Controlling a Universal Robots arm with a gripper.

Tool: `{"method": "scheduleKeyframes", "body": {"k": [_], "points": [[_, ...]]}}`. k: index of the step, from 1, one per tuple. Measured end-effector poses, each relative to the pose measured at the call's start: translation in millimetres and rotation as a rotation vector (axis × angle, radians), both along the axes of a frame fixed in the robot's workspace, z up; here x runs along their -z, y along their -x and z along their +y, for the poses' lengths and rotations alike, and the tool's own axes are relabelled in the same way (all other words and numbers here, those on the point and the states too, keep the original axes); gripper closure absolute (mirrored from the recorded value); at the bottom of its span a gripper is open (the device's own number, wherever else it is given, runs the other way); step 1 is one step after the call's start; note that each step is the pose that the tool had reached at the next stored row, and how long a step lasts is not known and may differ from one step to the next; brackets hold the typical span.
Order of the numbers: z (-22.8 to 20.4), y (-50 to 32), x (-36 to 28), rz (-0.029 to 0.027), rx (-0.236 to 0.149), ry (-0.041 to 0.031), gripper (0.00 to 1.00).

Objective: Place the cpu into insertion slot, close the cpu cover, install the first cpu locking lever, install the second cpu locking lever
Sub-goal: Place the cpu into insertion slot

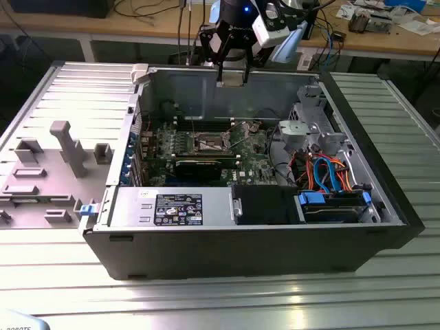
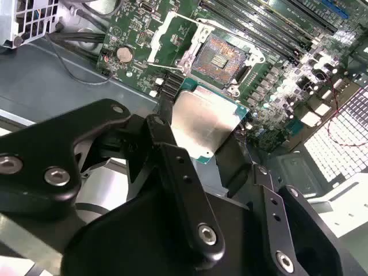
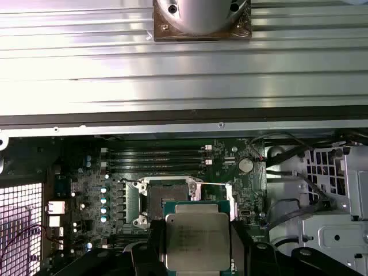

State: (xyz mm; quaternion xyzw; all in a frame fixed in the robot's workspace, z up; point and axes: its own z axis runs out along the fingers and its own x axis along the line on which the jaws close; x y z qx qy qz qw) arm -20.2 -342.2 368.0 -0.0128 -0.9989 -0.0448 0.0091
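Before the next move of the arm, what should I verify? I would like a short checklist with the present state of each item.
1. cpu held by the gripper, jaws on opposite edges: ok.
2. insertion slot open and empty: ok.
3. cpu cover raised off the slot: ok.
4. cpu centred over the slot: cannot tell.
5. cpu turned the right way for the slot: cannot tell.

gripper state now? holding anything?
Gripper: shut on the small flat square silver-topped cpu, not yet in the open insertion slot.
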Motion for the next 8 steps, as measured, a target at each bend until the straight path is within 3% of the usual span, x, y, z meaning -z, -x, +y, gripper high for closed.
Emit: {"method": "scheduleKeyframes", "body": {"k": [8], "points": [[0.0,0.0,0.0,0.0000,0.000,0.0000,0.46]]}}
